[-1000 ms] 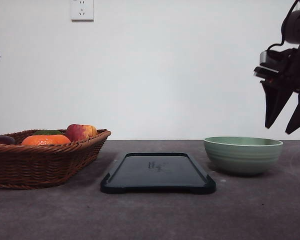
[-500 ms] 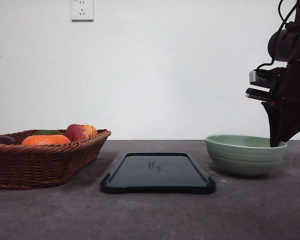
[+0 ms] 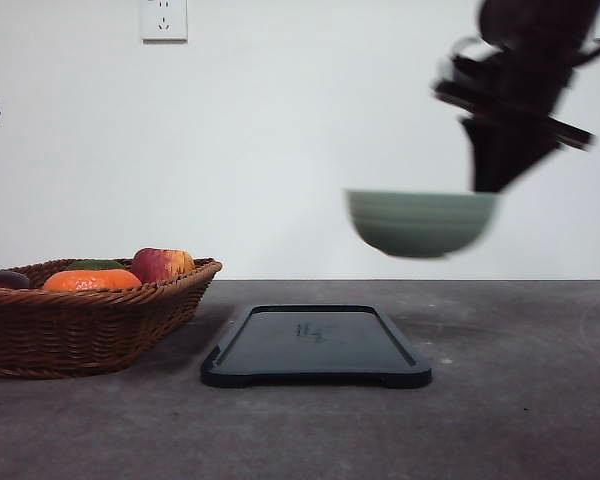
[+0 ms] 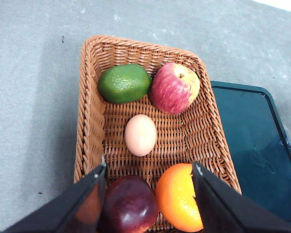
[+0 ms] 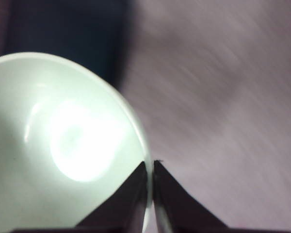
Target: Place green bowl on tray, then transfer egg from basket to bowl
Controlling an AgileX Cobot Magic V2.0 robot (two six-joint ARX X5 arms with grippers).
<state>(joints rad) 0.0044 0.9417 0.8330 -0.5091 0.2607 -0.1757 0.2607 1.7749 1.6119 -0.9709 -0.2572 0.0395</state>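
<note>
We see an apple (image 4: 175,88), a green fruit (image 4: 124,83), an orange (image 4: 180,197), a dark plum (image 4: 130,205), a wall socket (image 3: 164,19), and the grey table (image 3: 520,420).

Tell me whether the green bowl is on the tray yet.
Not yet. The green bowl hangs in the air above the tray, its rim pinched by the right hand.

Motion smears the green bowl (image 3: 421,222) and right gripper (image 3: 502,150) in the front view, while the basket (image 3: 90,325) seemingly hides the egg there.
</note>
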